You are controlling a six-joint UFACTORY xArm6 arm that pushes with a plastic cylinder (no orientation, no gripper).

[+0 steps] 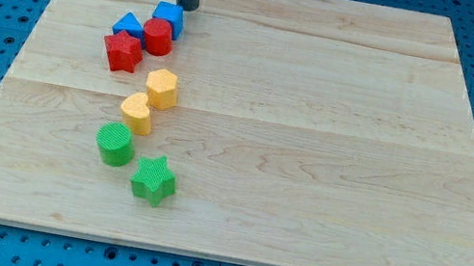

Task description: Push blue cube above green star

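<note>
The blue cube (168, 16) sits near the view's top left of the wooden board (333, 140), touching a red cylinder (157, 37). The green star (153, 180) lies near the view's bottom left, far below the cube. My tip (185, 5) stands just above and right of the blue cube, at or very near its upper right corner.
A blue triangular block (128, 24) and a red star (122, 51) lie left of the cube. A yellow hexagon (161, 87), a yellow heart (136, 111) and a green cylinder (115, 144) run down towards the green star.
</note>
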